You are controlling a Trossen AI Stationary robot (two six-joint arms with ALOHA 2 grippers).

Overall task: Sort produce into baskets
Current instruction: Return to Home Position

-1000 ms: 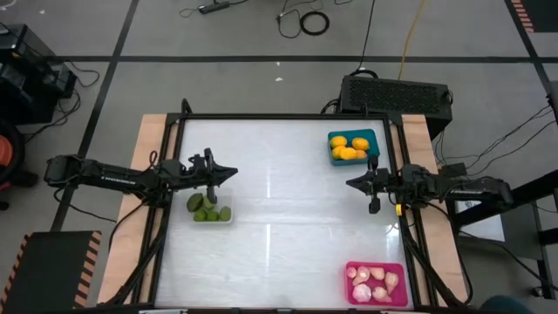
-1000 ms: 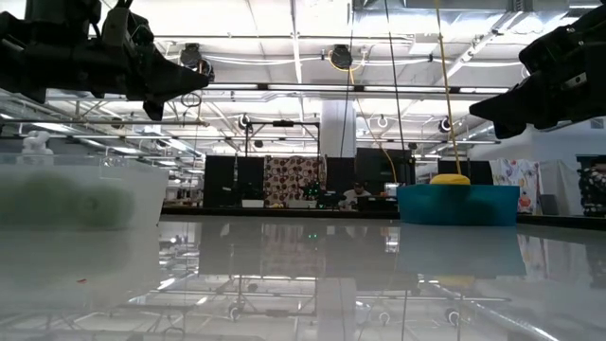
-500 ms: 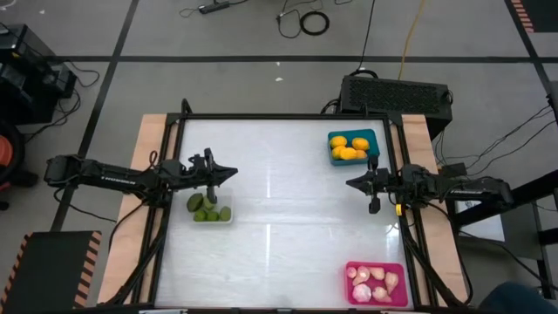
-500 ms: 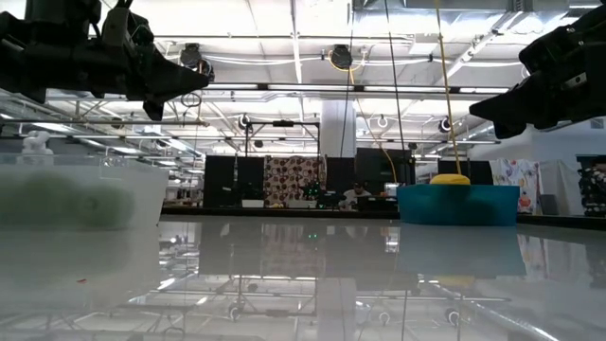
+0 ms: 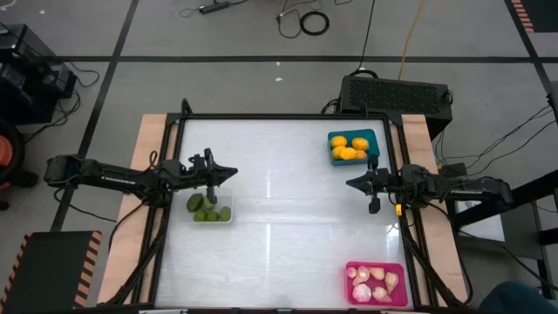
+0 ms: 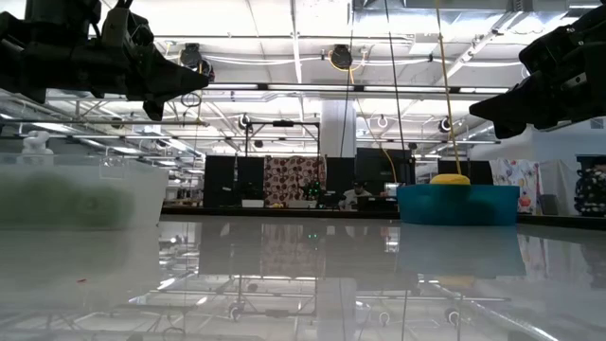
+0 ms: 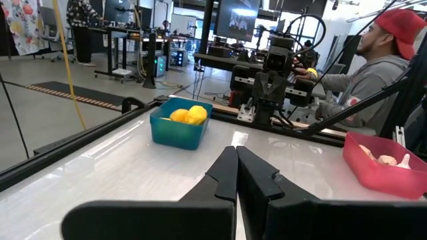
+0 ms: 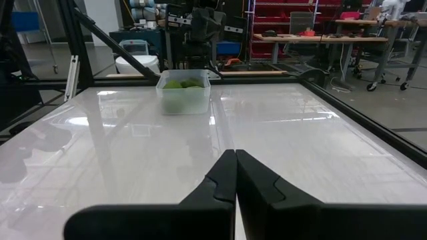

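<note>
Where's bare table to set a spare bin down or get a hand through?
Biggest bare patch: table middle, bordered by the clear bin, the pink bin, the left gripper and the right gripper. Also bare: the corner across from the teal bin, on the left arm's side. Tightest: right edge, right gripper hanging between teal and pink bins.

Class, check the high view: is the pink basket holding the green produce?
No, the pink basket holds pale garlic; the green pieces lie in the clear basket.
</note>
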